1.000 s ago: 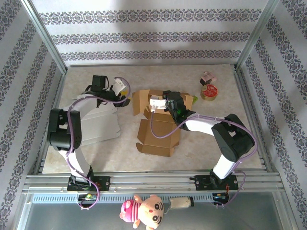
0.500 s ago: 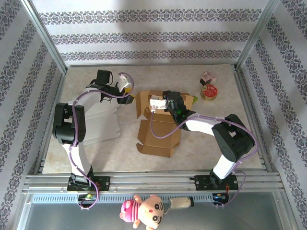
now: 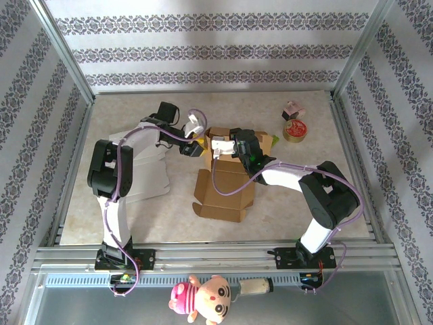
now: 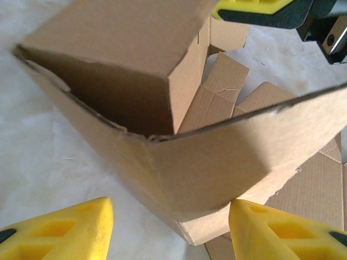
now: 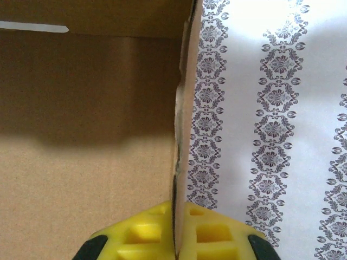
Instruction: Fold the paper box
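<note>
Left hand [image 4: 172,233]: open. Its two yellow fingers [image 4: 59,233] stood well apart, straddling the lower edge of a raised side panel. Neither pad appeared to touch the card.
Raised side panel [image 4: 211,157]: tilted and bent along a crease, at the left end of the box, with a smaller folded flap close behind it.
Box: the brown corrugated cardboard box [image 3: 226,186] lay mid-worktop [image 3: 169,217] between the two arms. It was part-erected, with its far end standing and its near panel flat toward the arm bases.
Right hand [image 5: 176,238]: closed, pinching the thin upper edge of a box wall between its yellow pads at the far end of the box.
Step in hand (judged): bring the left side panel upright while the right hand anchors the box.
Method: close the left hand on the panel near the crease, not at its free corner, so that the card bends along the score line. Swing it inward slowly.
Anchor: the right hand's pinch should hold, otherwise the box would likely slide on the smooth worktop.
Risk: gripping across the crease could buckle the corrugation or trap the inner flap on the wrong side.
</note>
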